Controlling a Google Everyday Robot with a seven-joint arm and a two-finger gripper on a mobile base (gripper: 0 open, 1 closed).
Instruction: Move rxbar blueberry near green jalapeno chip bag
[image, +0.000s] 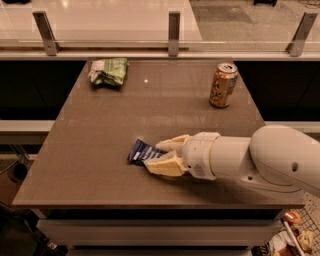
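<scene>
The rxbar blueberry (140, 150), a dark blue wrapper with white lettering, lies flat near the table's front middle. My gripper (156, 156) reaches in from the right, low over the table. Its two cream fingers (165, 165) have closed in on the bar's right end, one on each side, and that end is hidden between them. The green jalapeno chip bag (108, 71), light green and white and wrinkly, lies at the table's far left corner, well away from the bar and the gripper.
An orange drink can (222, 85) stands upright at the table's far right. The brown table (100, 130) has a railing with metal posts (173, 33) behind its far edge. My white arm (260, 157) covers the front right of the table.
</scene>
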